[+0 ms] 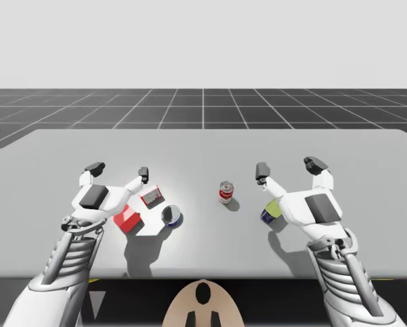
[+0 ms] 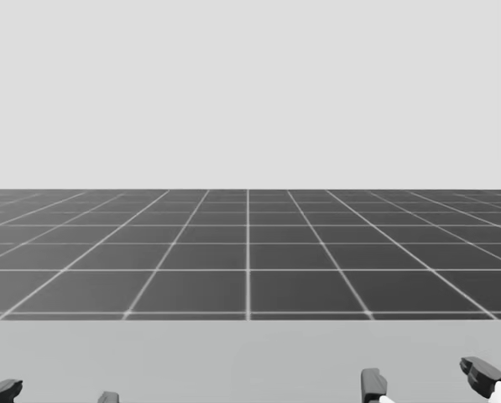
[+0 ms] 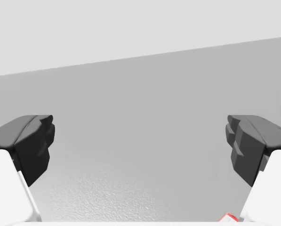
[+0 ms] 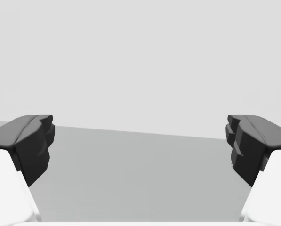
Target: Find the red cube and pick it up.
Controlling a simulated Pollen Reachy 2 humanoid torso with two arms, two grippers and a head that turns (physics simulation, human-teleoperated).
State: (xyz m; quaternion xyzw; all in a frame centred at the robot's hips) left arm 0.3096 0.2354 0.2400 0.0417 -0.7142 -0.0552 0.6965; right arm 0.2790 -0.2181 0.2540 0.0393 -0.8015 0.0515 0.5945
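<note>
The red cube (image 1: 128, 219) sits on the grey table (image 1: 203, 146) at the front left, partly tucked under my left hand. My left gripper (image 1: 118, 170) hovers open above and just beyond it, nothing between its fingers (image 3: 34, 143). A small red-and-white corner (image 3: 227, 217) peeks beside one left finger in the left wrist view. My right gripper (image 1: 288, 167) is open over the right side of the table, with bare table ahead of it (image 4: 140, 146). In the head view both grippers' fingertips (image 2: 372, 384) poke up at the lower edge.
A small red-and-white box (image 1: 152, 196) lies just right of the cube. A blue and silver can (image 1: 172, 216) lies beside it. A red can (image 1: 225, 192) stands upright at centre. A yellow-green and blue can (image 1: 271, 211) lies partly under my right hand.
</note>
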